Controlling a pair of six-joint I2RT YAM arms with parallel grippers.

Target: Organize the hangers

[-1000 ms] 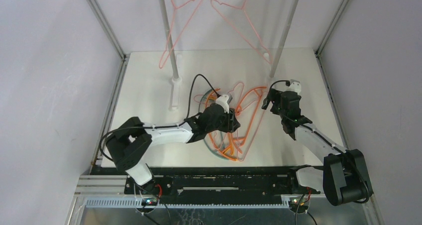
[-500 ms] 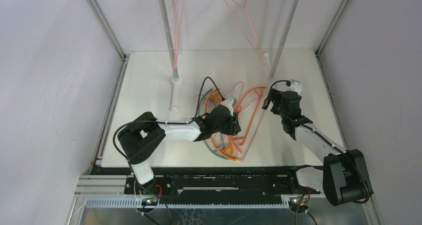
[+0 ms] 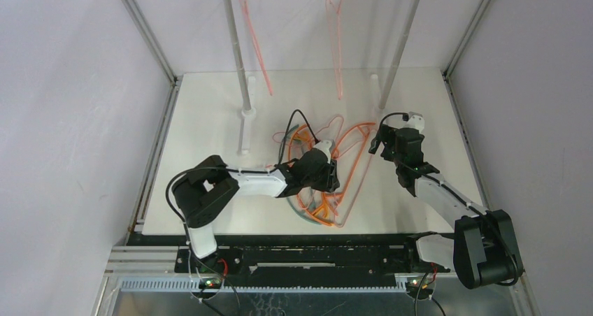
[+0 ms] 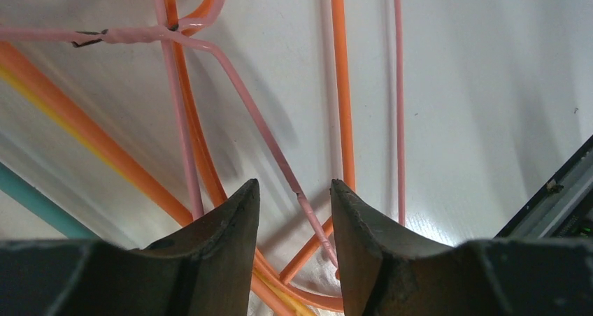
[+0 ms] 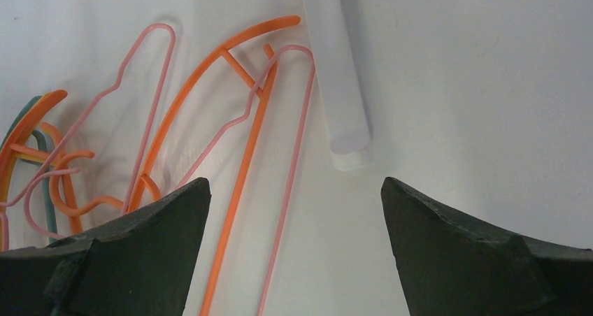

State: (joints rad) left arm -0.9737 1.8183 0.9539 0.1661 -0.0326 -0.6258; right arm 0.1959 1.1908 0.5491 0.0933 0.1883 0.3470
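The left fingers (image 4: 227,225) are being held spread, low over the pile of hangers (image 3: 329,190), with a pink wire (image 4: 276,155) running through the gap between them and not yet being pinched; this is probably being done so that one thin hanger is singled out of the tangle of orange, pink and teal ones. The pile is lying on the surface (image 3: 203,120) in front of the rack (image 3: 234,43), on the arms' side of its two poles. The right fingers (image 5: 161,225) are being held wide apart, gripping nothing, just beside the rack's foot (image 5: 336,71), likely so that the tangle is being left free for the other arm. No box or bin is being shown; the rack is serving as the holder, and two pink hangers (image 3: 255,29) are being carried on its bar
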